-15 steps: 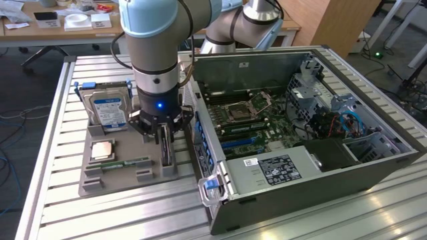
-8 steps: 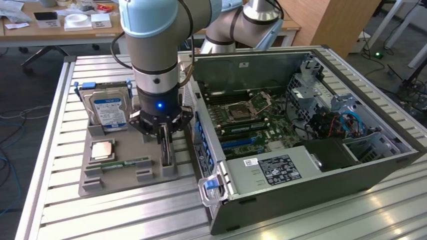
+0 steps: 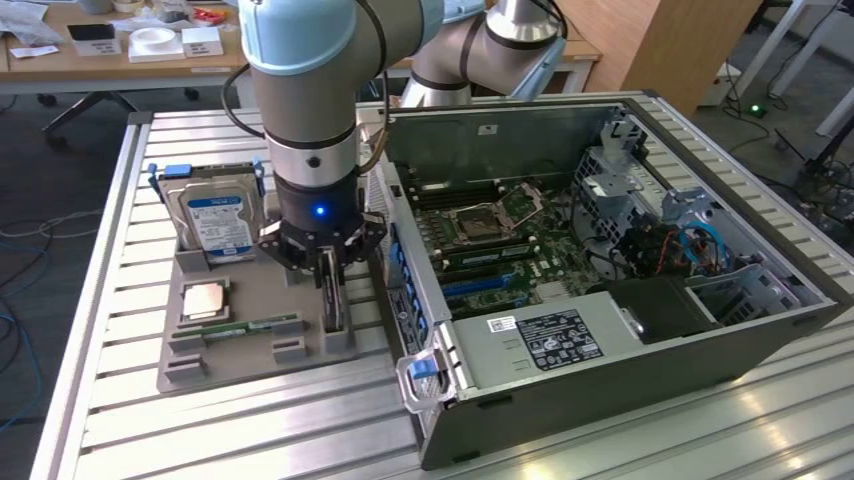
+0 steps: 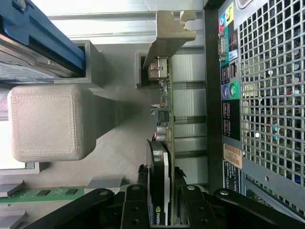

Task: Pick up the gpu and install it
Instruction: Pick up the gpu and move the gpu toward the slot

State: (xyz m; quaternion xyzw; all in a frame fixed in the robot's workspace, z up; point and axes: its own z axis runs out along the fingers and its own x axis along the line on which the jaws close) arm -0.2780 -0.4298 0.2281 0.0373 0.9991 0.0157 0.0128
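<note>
End effector (image 3: pixel 332 305): clamped on the gpu (image 4: pixel 167 112), centre-left of the exterior view.
Gpu: stood on edge in the grey holder (image 3: pixel 187 368), beside the case (image 3: pixel 441 425).
Risk: the bracket (image 4: pixel 169 36) could be snagged in its slot if lifted tilted.

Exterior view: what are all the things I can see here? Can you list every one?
gpu: one, dark with a silvery bracket, standing on edge in the tray
hard drive: one, silver with a blue-white label, upright at the tray's far end
square chip: one, coppery, lying flat on the tray
memory stick: one, green, lying on the tray
tray: one, grey, on the table
computer case: one, grey, open, on the exterior view's right of the tray
table: one, silvery, slatted, under everything
desk: one, brown, behind the table
robot arm: one, grey and light blue, above the tray
pincer: one, black, closed around the gpu
</note>
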